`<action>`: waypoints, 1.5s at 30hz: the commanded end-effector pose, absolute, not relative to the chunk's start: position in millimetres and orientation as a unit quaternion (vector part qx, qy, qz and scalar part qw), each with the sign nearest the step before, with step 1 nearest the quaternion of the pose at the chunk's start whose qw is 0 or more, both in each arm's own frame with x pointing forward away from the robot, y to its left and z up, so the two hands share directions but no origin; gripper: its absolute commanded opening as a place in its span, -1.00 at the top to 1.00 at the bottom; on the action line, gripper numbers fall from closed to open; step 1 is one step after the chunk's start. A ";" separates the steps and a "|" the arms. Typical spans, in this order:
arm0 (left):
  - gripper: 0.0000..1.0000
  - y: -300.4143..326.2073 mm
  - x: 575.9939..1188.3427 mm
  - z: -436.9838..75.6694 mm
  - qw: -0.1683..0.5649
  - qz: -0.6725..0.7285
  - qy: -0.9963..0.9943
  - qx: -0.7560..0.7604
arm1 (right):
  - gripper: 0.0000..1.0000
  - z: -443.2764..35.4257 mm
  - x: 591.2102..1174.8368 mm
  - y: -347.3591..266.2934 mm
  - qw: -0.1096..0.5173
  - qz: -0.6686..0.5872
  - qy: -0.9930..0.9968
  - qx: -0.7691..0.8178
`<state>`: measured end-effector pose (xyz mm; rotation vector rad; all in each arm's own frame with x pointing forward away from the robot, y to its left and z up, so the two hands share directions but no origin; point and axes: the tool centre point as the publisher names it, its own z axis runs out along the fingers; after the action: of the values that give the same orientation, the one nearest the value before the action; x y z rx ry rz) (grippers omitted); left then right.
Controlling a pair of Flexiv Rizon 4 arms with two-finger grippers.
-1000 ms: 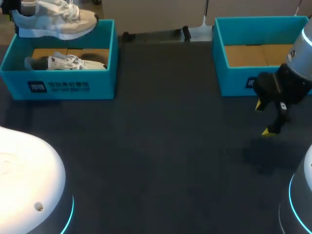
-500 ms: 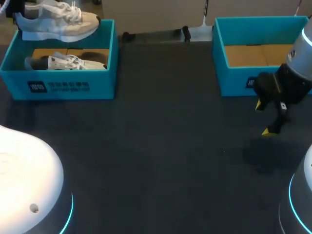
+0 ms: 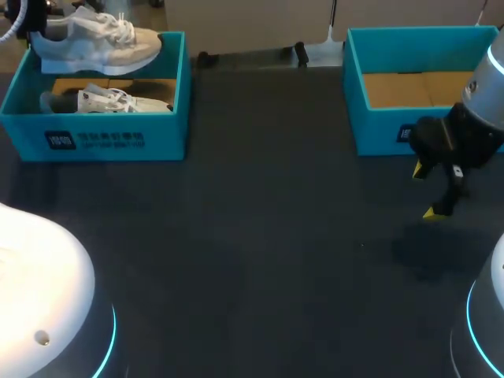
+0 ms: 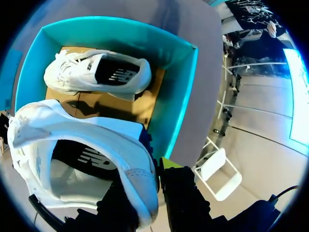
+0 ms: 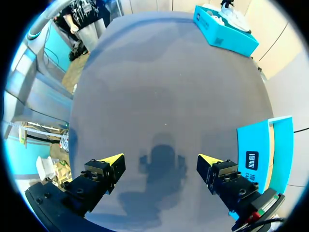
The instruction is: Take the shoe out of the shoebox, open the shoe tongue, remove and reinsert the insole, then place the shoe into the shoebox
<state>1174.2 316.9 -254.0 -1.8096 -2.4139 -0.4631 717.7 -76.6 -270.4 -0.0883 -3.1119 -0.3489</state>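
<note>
- Far-left corner of the table (image 3: 260, 236): teal left box (image 3: 102, 140), open on top, cardboard floor.
- Shoe (image 3: 98, 43): white, off the floor of the left box, level with or just above its back rim, toe toward the table's middle, sole down in the head view.
- Left gripper (image 4: 149, 193): jaws clamped on the shoe's heel collar, one finger inside the shoe and one outside. A yellow tip shows beside the heel.
- Second shoe (image 3: 106, 100): white, sole down on the box floor, below the held shoe and apart from it.
- Right box (image 3: 378, 130): teal, far-right corner, cardboard floor showing.
- Right gripper (image 3: 427, 191): above bare table just in front of the right box. Jaws wide apart, nothing between them (right wrist view (image 5: 161, 162)); its shadow lies on the table below.
</note>
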 end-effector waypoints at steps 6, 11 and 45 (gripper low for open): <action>1.00 315.3 1187.7 -269.5 0.044 -0.158 -0.772 -0.614 | -1.00 -270.7 717.1 -76.7 0.004 -0.111 -0.993 -0.028; 1.00 315.1 1190.2 -280.5 0.046 -0.159 -0.768 -0.619 | -1.00 -270.7 717.1 -76.7 0.004 -0.111 -0.993 -0.028; 1.00 305.7 1217.3 -324.9 0.049 -0.149 -0.766 -0.624 | -1.00 -270.7 717.1 -76.7 0.004 -0.111 -0.993 -0.028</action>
<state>1213.7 306.0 -319.1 -1.9012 -2.3356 -0.4507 717.7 -76.6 -270.4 -0.0884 -3.1119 -0.3489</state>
